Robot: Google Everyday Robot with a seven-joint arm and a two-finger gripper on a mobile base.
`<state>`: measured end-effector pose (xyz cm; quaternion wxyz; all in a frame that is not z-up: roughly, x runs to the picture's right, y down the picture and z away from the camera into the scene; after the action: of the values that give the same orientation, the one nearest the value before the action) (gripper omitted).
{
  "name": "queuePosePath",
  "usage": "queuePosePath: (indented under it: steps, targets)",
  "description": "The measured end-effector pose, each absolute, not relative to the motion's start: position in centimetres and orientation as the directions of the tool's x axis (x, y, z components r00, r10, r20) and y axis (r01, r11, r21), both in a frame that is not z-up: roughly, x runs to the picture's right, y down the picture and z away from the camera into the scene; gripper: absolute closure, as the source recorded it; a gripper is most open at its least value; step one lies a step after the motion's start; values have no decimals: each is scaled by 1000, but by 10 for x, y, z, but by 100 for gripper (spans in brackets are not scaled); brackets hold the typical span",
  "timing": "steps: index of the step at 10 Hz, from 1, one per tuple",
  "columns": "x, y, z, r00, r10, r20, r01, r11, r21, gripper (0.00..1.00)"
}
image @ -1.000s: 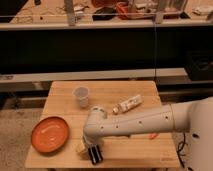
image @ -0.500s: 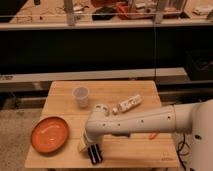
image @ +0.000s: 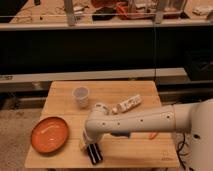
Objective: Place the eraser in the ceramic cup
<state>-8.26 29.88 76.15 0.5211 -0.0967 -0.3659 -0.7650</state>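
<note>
The claw (image: 92, 147) hangs over the near left of the wooden worktop (image: 145, 152), right down on the black striped eraser (image: 95, 155) by the near edge; whether it is clenched or released I cannot tell; the ceramic cup (image: 80, 96) stands upright farther back, well apart; an orange plate (image: 49, 135) lies to the left; a white bottle (image: 127, 104) lies right of the cup.

Light wooden table (image: 60, 100) across the lower frame, my gripper (image: 94, 152) over its front edge at lower centre, speckled pale floor (image: 15, 120) lower left, dark bench front (image: 100, 50) behind, pale rail (image: 100, 75) mid-frame, cluttered worktop (image: 50, 10) along the top, dim warm light.
</note>
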Motion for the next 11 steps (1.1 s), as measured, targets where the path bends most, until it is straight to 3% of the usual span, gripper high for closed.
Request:
queuePosePath:
  steps: [4,11]
  targets:
    - [-82,299,762,-425,-749,509,865,-169,473,97]
    - [-66,288,755,-391,-780,489,877,-155,455,100]
